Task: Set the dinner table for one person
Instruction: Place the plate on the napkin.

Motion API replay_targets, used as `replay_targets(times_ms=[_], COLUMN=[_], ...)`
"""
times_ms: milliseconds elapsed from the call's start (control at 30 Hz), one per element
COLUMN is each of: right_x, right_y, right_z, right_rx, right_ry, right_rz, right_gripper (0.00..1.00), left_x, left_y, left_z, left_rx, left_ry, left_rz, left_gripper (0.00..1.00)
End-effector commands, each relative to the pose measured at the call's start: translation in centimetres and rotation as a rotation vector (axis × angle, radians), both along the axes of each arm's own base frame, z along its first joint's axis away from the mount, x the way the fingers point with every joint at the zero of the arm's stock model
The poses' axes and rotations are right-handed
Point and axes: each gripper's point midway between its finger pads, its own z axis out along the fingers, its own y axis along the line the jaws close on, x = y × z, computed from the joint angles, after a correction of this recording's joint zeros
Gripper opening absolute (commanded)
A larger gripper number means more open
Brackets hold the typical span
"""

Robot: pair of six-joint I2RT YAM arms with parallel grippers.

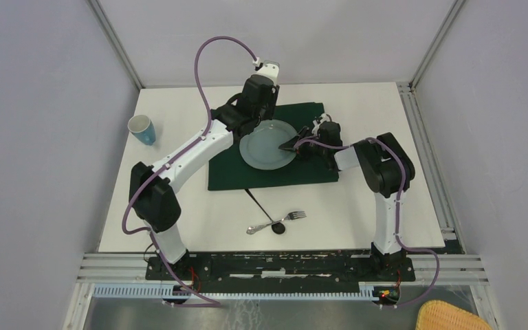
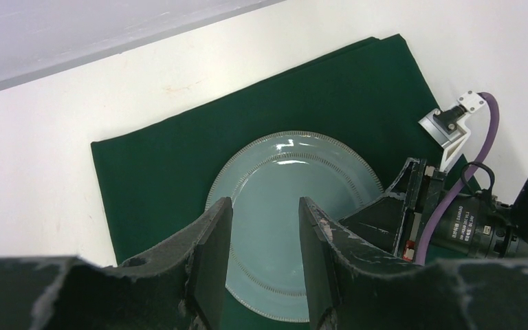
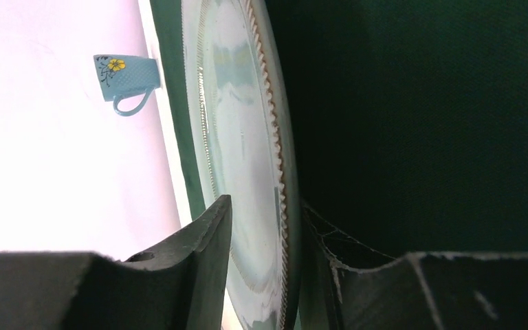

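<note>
Plate [image 1: 267,143] sits on green cloth [image 1: 309,172], mid-far on dinner table [image 1: 385,206]; right gripper [image 1: 290,146] straddles its 3 o'clock rim, jaws part-open, can't tell if pinching; half-open, empty left gripper [image 2: 266,206] hovers at 11 o'clock.

I am finding only one marking: small white lettering is showing on the black housing of my right gripper at the right of my left wrist's view, too small and blurred for reading.
</note>
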Motion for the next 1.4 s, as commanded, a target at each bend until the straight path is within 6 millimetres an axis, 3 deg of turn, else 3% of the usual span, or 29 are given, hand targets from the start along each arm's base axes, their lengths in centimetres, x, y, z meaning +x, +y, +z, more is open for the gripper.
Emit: replay_targets(times_ms=[0,967,1367], right_x=[1.6,1.7,1.8], right_y=[0.1,-5.1,-8.3], right_z=[5.3,5.1,7.7], right_rx=[-0.002,-0.369,-0.604], right_ry=[-0.148,-0.068,-0.129], right_rz=[-0.019,-0.155,-0.155], right_gripper=[0.42,0.44,0.46], left_x=[-0.3,0.1,0.5], left_y=[0.1,-0.5,-0.5], left_z=[3.5,3.8,3.2], left_rx=[-0.110,-0.118,-0.103], left_ry=[-0.060,-0.062,-0.052], left_rz=[0.018,-0.003,0.012], left_gripper=[0.48,0.49,0.49])
